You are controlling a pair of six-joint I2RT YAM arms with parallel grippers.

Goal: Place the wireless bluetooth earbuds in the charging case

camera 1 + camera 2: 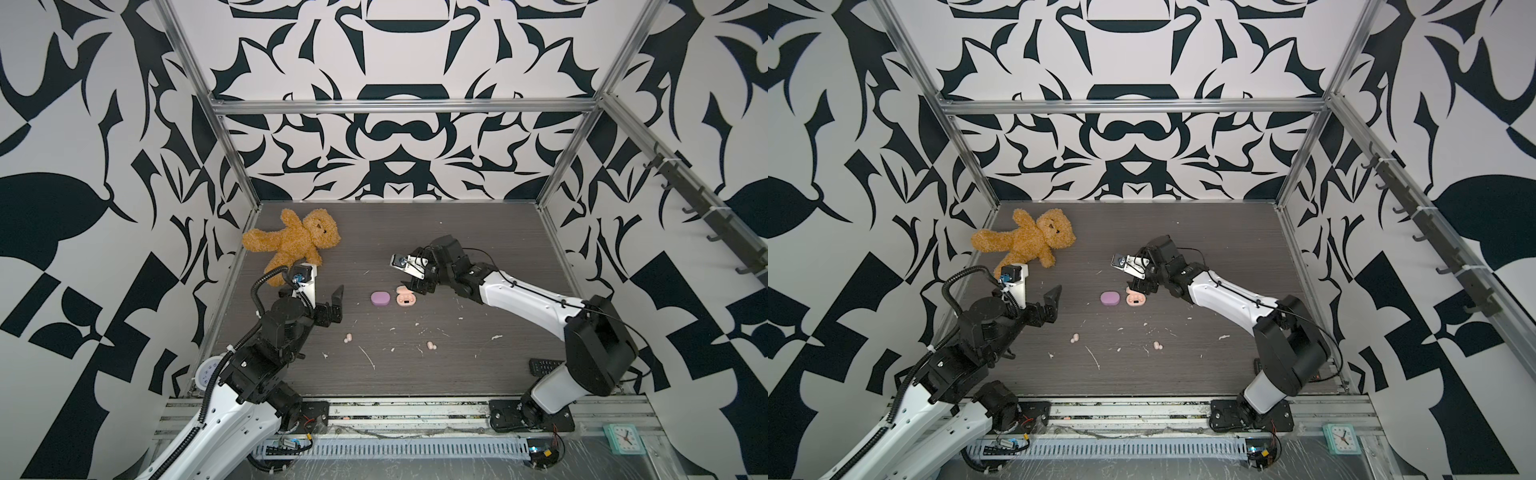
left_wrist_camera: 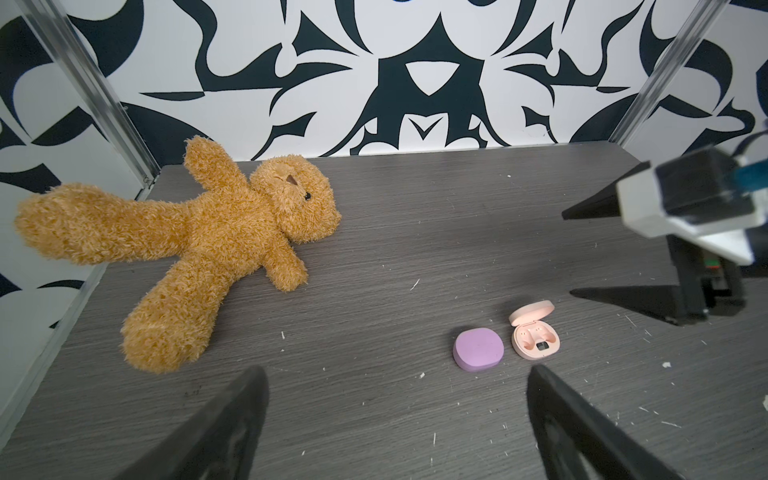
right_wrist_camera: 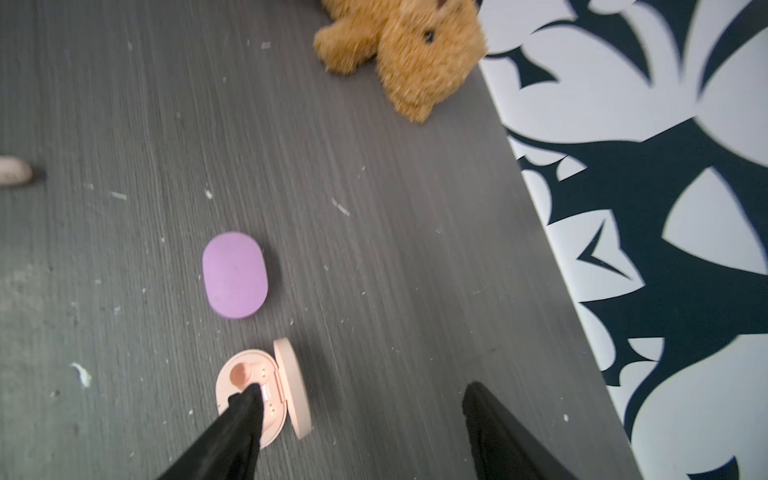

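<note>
The peach charging case lies open on the dark table, lid up, and both of its sockets look empty. A shut lilac case sits just beside it. Two pale peach earbuds lie apart nearer the front. My right gripper is open; one of its fingers hangs over the peach case's base, and nothing is between the jaws. The left gripper is wide open and empty, left of both cases.
A brown teddy bear lies at the back left. White scraps are scattered over the table front. A black remote sits by the right arm's base. Patterned walls close in three sides.
</note>
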